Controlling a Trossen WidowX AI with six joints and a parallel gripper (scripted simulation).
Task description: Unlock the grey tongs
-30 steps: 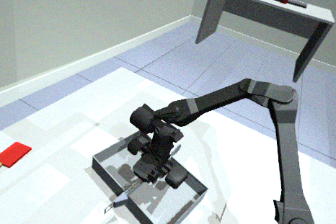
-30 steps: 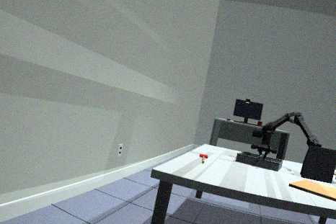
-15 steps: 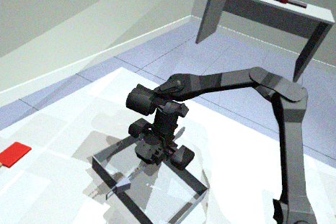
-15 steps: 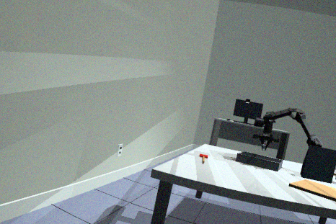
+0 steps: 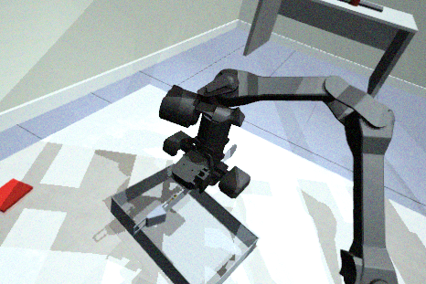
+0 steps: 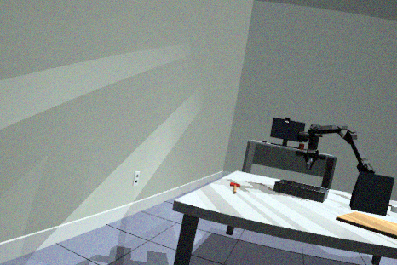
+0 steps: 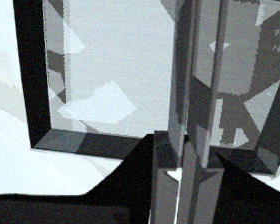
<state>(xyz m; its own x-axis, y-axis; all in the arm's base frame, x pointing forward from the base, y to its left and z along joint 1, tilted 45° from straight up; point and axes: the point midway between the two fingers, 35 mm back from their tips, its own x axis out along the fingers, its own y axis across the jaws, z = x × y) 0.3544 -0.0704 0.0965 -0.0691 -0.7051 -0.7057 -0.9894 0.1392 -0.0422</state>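
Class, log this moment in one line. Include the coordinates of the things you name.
jaws: shut on tongs (image 5: 156,216) (image 7: 202,100) | tongs: lifted above roasting tin (image 5: 244,226) (image 6: 298,192) (image 7: 33,90) | board (image 6: 368,223): tongs not there

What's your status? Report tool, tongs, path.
Tool shut on tongs. Tongs lifted above roasting tin. Board beyond black box; may need a detour.

The claw (image 6: 309,167) hung above the dark tin (image 6: 301,191) on the worktop (image 6: 256,205). A wooden board (image 6: 370,223) lay near the black box (image 6: 371,193).
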